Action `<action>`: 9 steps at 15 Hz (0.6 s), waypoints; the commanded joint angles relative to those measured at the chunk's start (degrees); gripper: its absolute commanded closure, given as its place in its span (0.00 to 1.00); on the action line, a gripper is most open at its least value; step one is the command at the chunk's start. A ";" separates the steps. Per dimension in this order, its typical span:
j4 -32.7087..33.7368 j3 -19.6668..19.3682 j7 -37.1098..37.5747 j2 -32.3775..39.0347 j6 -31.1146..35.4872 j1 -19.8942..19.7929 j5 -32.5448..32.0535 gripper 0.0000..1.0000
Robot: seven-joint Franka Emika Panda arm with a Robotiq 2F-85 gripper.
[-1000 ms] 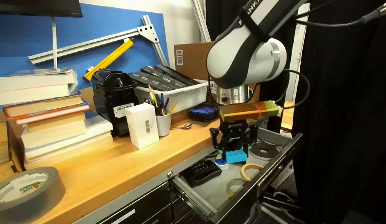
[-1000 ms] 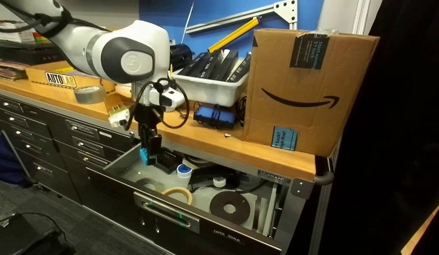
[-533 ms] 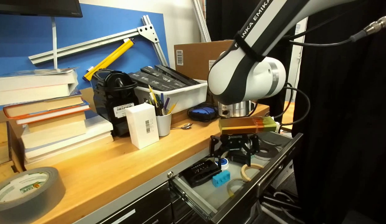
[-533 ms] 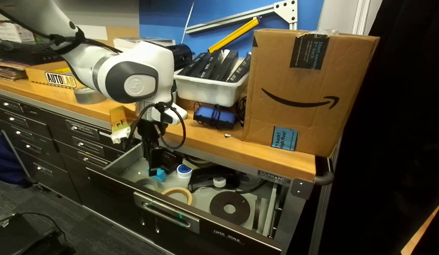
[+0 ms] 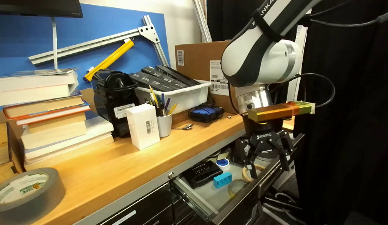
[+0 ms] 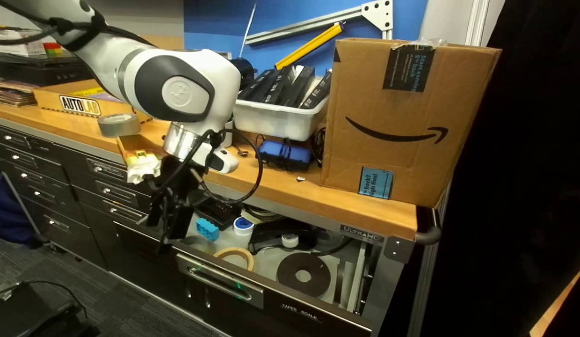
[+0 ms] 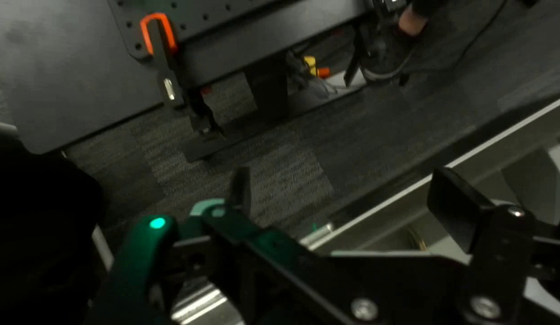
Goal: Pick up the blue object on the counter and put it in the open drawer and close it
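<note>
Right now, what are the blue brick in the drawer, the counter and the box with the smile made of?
The blue brick looks like smooth plastic, evenly coloured with little studs. The counter seems wooden, warm brown with a soft sheen, maybe varnished. The smile box looks like cardboard: dull brown, with dark tape at its top.

Bright counter (image 5: 128,164), dim, blurry wrist view
</note>
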 commanded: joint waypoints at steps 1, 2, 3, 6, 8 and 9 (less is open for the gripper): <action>-0.10 -0.33 -4.10 3.37 -4.11 -0.64 -0.98 0.00; -0.17 -0.19 -3.59 5.60 -3.34 -0.53 -1.10 0.00; -0.13 -0.06 -3.17 7.59 -2.99 -0.36 -1.48 0.00; -0.43 -0.14 -1.26 12.78 0.26 0.01 -1.10 0.00; -0.67 -0.44 -0.44 14.67 3.03 0.10 -0.75 0.00; -0.96 -0.56 0.86 15.08 5.26 0.26 -0.48 0.00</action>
